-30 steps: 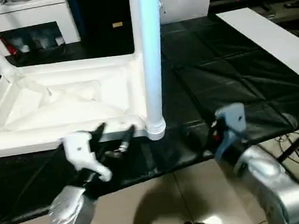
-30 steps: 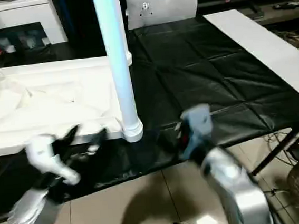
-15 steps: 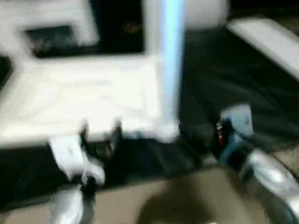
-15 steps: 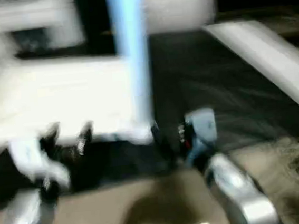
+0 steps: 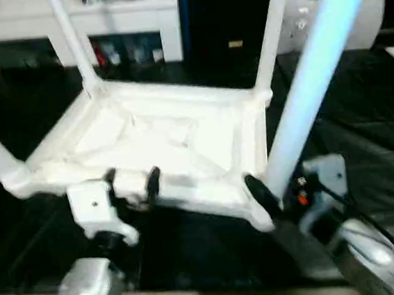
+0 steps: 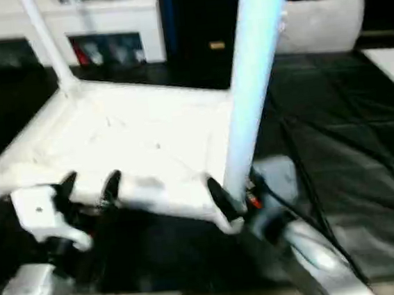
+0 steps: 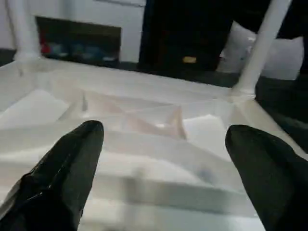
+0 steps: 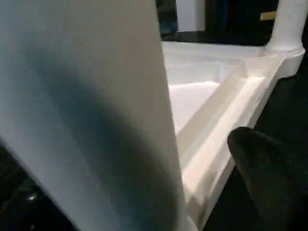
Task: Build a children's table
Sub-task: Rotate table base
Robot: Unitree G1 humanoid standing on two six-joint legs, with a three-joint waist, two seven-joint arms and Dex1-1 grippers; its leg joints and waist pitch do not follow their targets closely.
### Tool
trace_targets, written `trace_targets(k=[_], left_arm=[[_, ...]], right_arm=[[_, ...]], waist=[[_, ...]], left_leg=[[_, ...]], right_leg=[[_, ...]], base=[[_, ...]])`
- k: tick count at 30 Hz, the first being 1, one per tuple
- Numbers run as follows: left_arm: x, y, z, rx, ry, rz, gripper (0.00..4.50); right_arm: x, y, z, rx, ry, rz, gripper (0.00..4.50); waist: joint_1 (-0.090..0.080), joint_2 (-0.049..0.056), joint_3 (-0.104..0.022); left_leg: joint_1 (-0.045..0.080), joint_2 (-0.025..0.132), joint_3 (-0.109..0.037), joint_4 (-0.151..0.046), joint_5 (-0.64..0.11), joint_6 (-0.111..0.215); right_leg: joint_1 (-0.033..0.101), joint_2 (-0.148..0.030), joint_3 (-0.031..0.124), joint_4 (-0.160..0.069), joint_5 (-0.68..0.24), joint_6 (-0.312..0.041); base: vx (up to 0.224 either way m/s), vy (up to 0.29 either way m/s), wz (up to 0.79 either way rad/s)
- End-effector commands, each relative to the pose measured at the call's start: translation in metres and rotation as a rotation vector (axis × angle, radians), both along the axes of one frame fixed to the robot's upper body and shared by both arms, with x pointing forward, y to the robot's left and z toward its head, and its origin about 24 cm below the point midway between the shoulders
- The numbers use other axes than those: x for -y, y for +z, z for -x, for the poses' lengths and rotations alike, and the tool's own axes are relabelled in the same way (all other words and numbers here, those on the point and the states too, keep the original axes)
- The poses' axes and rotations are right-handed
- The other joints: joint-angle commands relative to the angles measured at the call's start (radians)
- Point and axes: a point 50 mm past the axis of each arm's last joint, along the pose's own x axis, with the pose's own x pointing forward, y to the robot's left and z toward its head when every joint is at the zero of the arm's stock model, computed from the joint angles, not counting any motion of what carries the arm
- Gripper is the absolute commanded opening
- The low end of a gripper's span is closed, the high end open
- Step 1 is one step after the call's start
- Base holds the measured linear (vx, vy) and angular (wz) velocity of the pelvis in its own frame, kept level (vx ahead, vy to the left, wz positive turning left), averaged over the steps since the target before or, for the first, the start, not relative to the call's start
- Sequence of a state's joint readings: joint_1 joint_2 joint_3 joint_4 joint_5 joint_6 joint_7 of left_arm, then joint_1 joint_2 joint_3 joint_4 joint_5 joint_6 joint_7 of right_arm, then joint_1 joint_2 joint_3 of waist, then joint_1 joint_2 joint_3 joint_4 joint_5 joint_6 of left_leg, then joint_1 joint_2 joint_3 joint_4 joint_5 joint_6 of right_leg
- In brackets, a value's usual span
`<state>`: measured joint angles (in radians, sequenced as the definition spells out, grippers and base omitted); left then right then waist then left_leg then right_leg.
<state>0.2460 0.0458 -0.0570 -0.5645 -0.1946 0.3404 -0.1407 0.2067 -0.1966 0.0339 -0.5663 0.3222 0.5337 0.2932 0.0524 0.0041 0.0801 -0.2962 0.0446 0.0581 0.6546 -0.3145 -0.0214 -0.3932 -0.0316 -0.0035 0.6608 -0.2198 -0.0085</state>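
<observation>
White plastic upturned children's table (image 5: 175, 139) now carries four tube legs; both grippers, left gripper (image 5: 132, 184) and right gripper (image 5: 278, 192), have closed in on its near edge, fingers apart, ready to lift.

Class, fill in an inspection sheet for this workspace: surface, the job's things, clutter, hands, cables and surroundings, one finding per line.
Surface: black creased sheet covering the work area.
Job's things: white plastic rectangular tabletop lying ribbed underside up; four white cylindrical tube legs standing in its corners.
Clutter: nothing seen.
Hands: left hand open, at the tabletop's near rim; right hand open, by the near right leg; neither holds anything.
Cables: thin black cable running along the right wrist.
Surroundings: white cabinet with dark openings behind; white panel at the far right.
</observation>
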Motion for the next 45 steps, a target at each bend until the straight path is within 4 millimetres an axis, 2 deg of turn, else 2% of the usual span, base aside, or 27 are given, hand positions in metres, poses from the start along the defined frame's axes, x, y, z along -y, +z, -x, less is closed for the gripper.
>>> trace_targets(k=[1,2,3,4,5,6,7,8,11,12,13,15,16,18,19,21,22,24,31,32,34,35,37,39,40,41,45], left_arm=[[-0.001,0.001,0.002,0.012,-0.038,-0.001,4.45],[0.002,0.003,0.002,0.028,-0.086,0.014,4.45],[0.004,0.004,0.002,0.039,-0.119,0.023,4.45],[0.008,0.005,-0.001,0.041,-0.205,0.0,4.45],[0.01,0.005,-0.003,0.035,-0.271,-0.023,4.45],[0.012,0.005,-0.005,0.031,-0.306,-0.035,4.45],[0.013,0.003,-0.008,0.021,-0.354,-0.058,4.45],[0.017,0.001,-0.014,0.01,-0.443,-0.104,4.45],[0.022,-0.003,-0.027,-0.013,-0.587,-0.197,4.45],[0.023,-0.004,-0.03,-0.017,-0.612,-0.218,4.45],[0.031,-0.005,-0.037,-0.04,-0.759,-0.263,4.45],[0.037,-0.007,-0.043,-0.082,-0.9,-0.298,4.45],[0.039,-0.008,-0.045,-0.104,-0.947,-0.301,4.45],[0.041,-0.012,-0.055,-0.133,-1.043,-0.376,4.19],[0.041,-0.014,-0.064,-0.146,-1.093,-0.435,4.11],[0.042,-0.016,-0.074,-0.162,-1.146,-0.486,4.06],[0.042,-0.017,-0.078,-0.176,-1.172,-0.506,3.94],[0.043,-0.019,-0.086,-0.186,-1.206,-0.554,3.8],[0.051,-0.026,-0.108,-0.243,-1.313,-0.611,3.36],[0.052,-0.026,-0.109,-0.247,-1.318,-0.612,3.32],[0.052,-0.028,-0.113,-0.259,-1.338,-0.614,3.17],[0.052,-0.028,-0.113,-0.267,-1.347,-0.609,3.17],[0.052,-0.028,-0.114,-0.274,-1.357,-0.602,3.02],[0.051,-0.028,-0.117,-0.286,-1.38,-0.598,2.94],[0.051,-0.027,-0.118,-0.289,-1.389,-0.596,2.86],[0.051,-0.026,-0.118,-0.29,-1.401,-0.583,2.8],[0.053,-0.027,-0.12,-0.3,-1.447,-0.562,2.51]], right_arm=[[0.004,0.004,0.002,0.03,-0.012,0.001,4.5],[0.006,0.004,0.003,0.034,-0.009,0.01,4.5],[0.007,0.004,0.003,0.036,-0.007,0.014,4.5],[0.009,0.004,0.005,0.035,0.035,0.017,4.5],[0.011,0.004,0.007,0.035,0.072,0.033,4.5],[0.012,0.004,0.007,0.036,0.092,0.044,4.5],[0.014,0.004,0.008,0.033,0.111,0.059,4.5],[0.02,0.004,0.008,0.021,0.138,0.077,4.5],[0.03,0.004,0.009,-0.002,0.199,0.121,4.5],[0.032,0.004,0.009,-0.006,0.21,0.131,4.5],[0.042,0.005,0.009,-0.023,0.256,0.16,4.5],[0.051,0.008,0.011,-0.04,0.309,0.188,4.5],[0.054,0.009,0.012,-0.046,0.331,0.199,4.5],[0.063,0.012,0.017,-0.074,0.389,0.231,4.5],[0.069,0.014,0.02,-0.096,0.427,0.249,4.5],[0.074,0.017,0.023,-0.119,0.467,0.261,4.5],[0.076,0.018,0.025,-0.127,0.488,0.274,4.5],[0.078,0.02,0.026,-0.134,0.512,0.285,4.5],[0.07,0.028,0.031,-0.136,0.611,0.286,4.5],[0.068,0.028,0.031,-0.134,0.614,0.289,4.5],[0.066,0.028,0.031,-0.132,0.624,0.291,4.5],[0.066,0.028,0.031,-0.131,0.625,0.289,4.5],[0.065,0.028,0.031,-0.13,0.628,0.287,4.5],[0.064,0.028,0.03,-0.126,0.636,0.283,4.5],[0.064,0.028,0.03,-0.125,0.639,0.281,4.5],[0.062,0.028,0.03,-0.123,0.643,0.278,4.5],[0.061,0.025,0.03,-0.128,0.657,0.271,4.5]], waist=[[-0.01,0.002,-0.036],[-0.019,0.015,-0.045],[-0.02,0.023,-0.048],[-0.029,0.025,-0.041],[-0.03,0.026,-0.036],[-0.031,0.021,-0.026],[-0.034,0.014,-0.02],[-0.035,0.007,-0.021],[-0.032,0.006,-0.023],[-0.033,0.001,-0.023],[-0.033,-0.002,-0.026],[-0.029,-0.002,-0.029],[-0.027,-0.002,-0.031],[-0.026,-0.006,-0.035],[-0.024,-0.007,-0.04],[-0.021,-0.002,-0.04],[-0.023,-0.008,-0.043],[-0.022,-0.006,-0.045],[-0.018,-0.006,-0.052],[-0.017,0.002,-0.052],[-0.02,-0.003,-0.053],[-0.017,0.009,-0.054],[-0.019,0.003,-0.053],[-0.018,0.007,-0.055],[-0.019,0.003,-0.054],[-0.017,0.009,-0.053],[-0.016,0.003,-0.052]], left_leg=[[-0.058,0.113,-0.034,-0.071,0.28,0.003],[-0.042,0.139,-0.045,-0.08,0.25,0.003],[-0.034,0.143,-0.045,-0.08,0.24,0.003],[-0.041,0.149,-0.048,-0.087,0.188,0.006],[-0.043,0.15,-0.048,-0.092,0.133,0.012],[-0.039,0.152,-0.046,-0.102,-0.009,0.035],[-0.043,0.15,-0.043,-0.108,-0.101,0.053],[-0.041,0.149,-0.039,-0.107,-0.135,0.067],[-0.032,0.145,-0.031,-0.107,-0.145,0.082],[-0.034,0.146,-0.027,-0.109,-0.142,0.086],[-0.04,0.147,-0.025,-0.107,-0.11,0.088],[-0.033,0.144,-0.024,-0.107,-0.095,0.103],[-0.028,0.146,-0.02,-0.105,-0.083,0.107],[-0.042,0.146,-0.017,-0.101,-0.032,0.119],[-0.042,0.143,-0.016,-0.098,-0.008,0.134],[-0.04,0.143,-0.012,-0.095,0.008,0.15],[-0.045,0.144,-0.011,-0.095,0.017,0.15],[-0.045,0.146,-0.01,-0.093,0.031,0.147],[-0.046,0.148,-0.008,-0.091,0.078,0.145],[-0.047,0.151,-0.01,-0.091,0.087,0.141],[-0.047,0.151,-0.009,-0.091,0.09,0.146],[-0.046,0.153,-0.011,-0.091,0.095,0.142],[-0.046,0.158,-0.011,-0.094,0.091,0.141],[-0.046,0.161,-0.012,-0.093,0.099,0.139],[-0.047,0.159,-0.01,-0.093,0.097,0.142],[-0.047,0.16,-0.011,-0.094,0.093,0.138],[-0.047,0.158,-0.007,-0.095,0.079,0.129]], right_leg=[[0.077,-0.082,0.062,-0.075,0.255,-0.081],[0.073,-0.089,0.046,-0.074,0.189,-0.147],[0.068,-0.093,0.042,-0.076,0.169,-0.174],[0.071,-0.1,0.038,-0.087,0.114,-0.205],[0.072,-0.102,0.038,-0.093,0.067,-0.21],[0.067,-0.105,0.045,-0.107,-0.056,-0.208],[0.07,-0.115,0.052,-0.117,-0.176,-0.209],[0.066,-0.123,0.057,-0.128,-0.262,-0.203],[0.054,-0.119,0.061,-0.138,-0.354,-0.174],[0.053,-0.118,0.06,-0.14,-0.359,-0.169],[0.059,-0.123,0.06,-0.138,-0.334,-0.177],[0.054,-0.12,0.061,-0.141,-0.356,-0.165],[0.05,-0.119,0.059,-0.138,-0.33,-0.176],[0.064,-0.126,0.058,-0.135,-0.268,-0.204],[0.066,-0.121,0.057,-0.136,-0.275,-0.187],[0.061,-0.12,0.055,-0.142,-0.273,-0.19],[0.069,-0.122,0.053,-0.14,-0.282,-0.186],[0.066,-0.122,0.051,-0.141,-0.283,-0.186],[0.073,-0.124,0.048,-0.144,-0.25,-0.198],[0.073,-0.125,0.046,-0.139,-0.231,-0.208],[0.074,-0.124,0.044,-0.144,-0.218,-0.212],[0.074,-0.126,0.043,-0.14,-0.205,-0.219],[0.074,-0.128,0.043,-0.141,-0.186,-0.232],[0.076,-0.131,0.042,-0.136,-0.153,-0.247],[0.075,-0.13,0.042,-0.14,-0.153,-0.248],[0.077,-0.133,0.042,-0.138,-0.155,-0.256],[0.079,-0.132,0.045,-0.144,-0.188,-0.251]], base=[[0.0,0.0,0.0],[0.0,0.0,0.0],[0.0,0.0,0.0],[0.0,0.0,0.0],[0.0,0.0,0.0],[0.0,0.0,0.0],[0.0,0.0,0.0],[-0.052,0.012,0.02],[-0.035,-0.001,0.03],[0.0,0.0,0.0],[0.0,0.0,0.0],[0.0,0.0,0.0],[0.0,0.0,0.0],[0.0,0.0,0.0],[0.0,0.0,0.0],[0.0,0.0,0.0],[0.0,0.0,0.0],[0.0,0.0,0.0],[0.0,0.0,0.0],[0.0,0.0,0.0],[0.0,0.0,0.0],[0.0,0.0,0.0],[0.0,0.0,0.0],[0.0,0.0,0.0],[0.0,0.0,0.0],[0.0,0.0,0.0],[0.0,0.0,0.0]])
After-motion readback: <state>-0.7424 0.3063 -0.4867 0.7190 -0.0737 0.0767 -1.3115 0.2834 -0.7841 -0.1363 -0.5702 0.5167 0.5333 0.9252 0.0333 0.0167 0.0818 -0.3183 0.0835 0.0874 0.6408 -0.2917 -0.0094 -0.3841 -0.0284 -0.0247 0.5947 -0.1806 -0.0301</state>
